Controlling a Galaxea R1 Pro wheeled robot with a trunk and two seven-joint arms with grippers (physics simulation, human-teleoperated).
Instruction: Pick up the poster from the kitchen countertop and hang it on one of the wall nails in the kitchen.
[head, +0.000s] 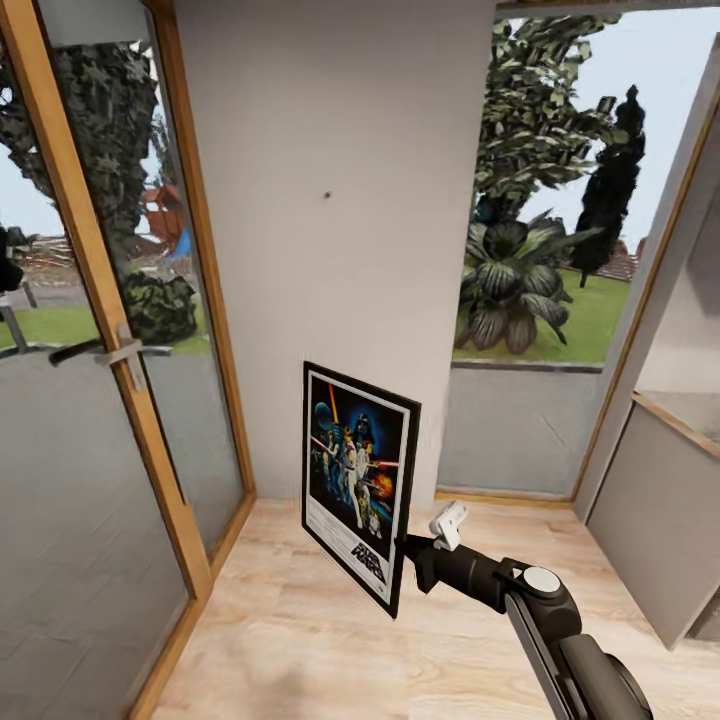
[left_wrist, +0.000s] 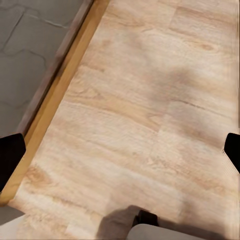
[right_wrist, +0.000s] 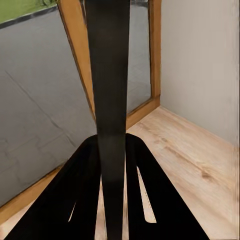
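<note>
A: What's hard to make out?

B: The wall nail (head: 329, 195) is a mere dark speck on the pale wall (head: 330, 120). In the right wrist view the poster (right_wrist: 108, 75) shows edge-on, a dark strip. The left gripper (left_wrist: 120, 150) shows two dark fingertips (left_wrist: 10, 155) set wide apart over the wooden floor (left_wrist: 150, 100).

A: And the poster?

B: Upright, low before the wall, below the nail: black frame, white border, colourful figures on dark blue. The right gripper (head: 405, 548) is clamped on its lower right edge.
</note>
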